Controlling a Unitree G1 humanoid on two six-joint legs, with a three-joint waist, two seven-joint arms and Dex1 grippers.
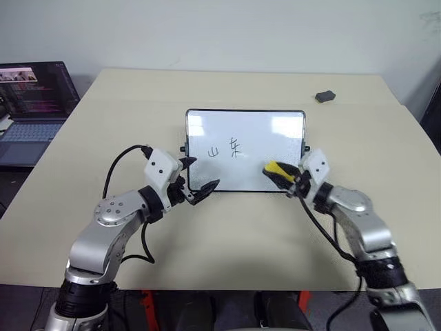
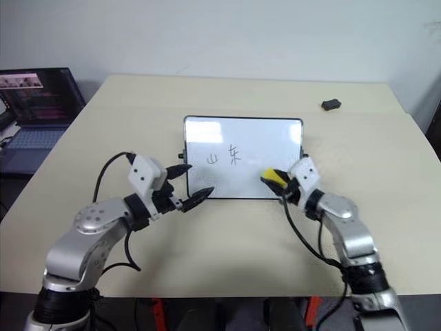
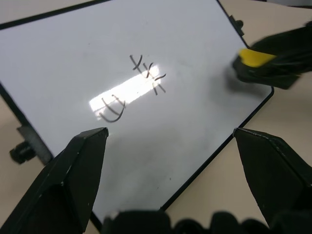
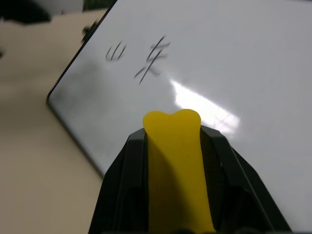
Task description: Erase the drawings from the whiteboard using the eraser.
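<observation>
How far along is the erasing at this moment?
Done: the right gripper is shut on the yellow eraser, at the whiteboard near its right end. In hand: the open left gripper sits at the board's lower left corner, possibly to steady it. Left: the drawings look intact, two black characters mid-board, so the wiping itself remains.

The whiteboard [image 1: 245, 131] lies mid-table [image 1: 207, 234]; a laptop [image 1: 31, 103] far left; a small object [image 1: 325, 96] behind-right.
</observation>
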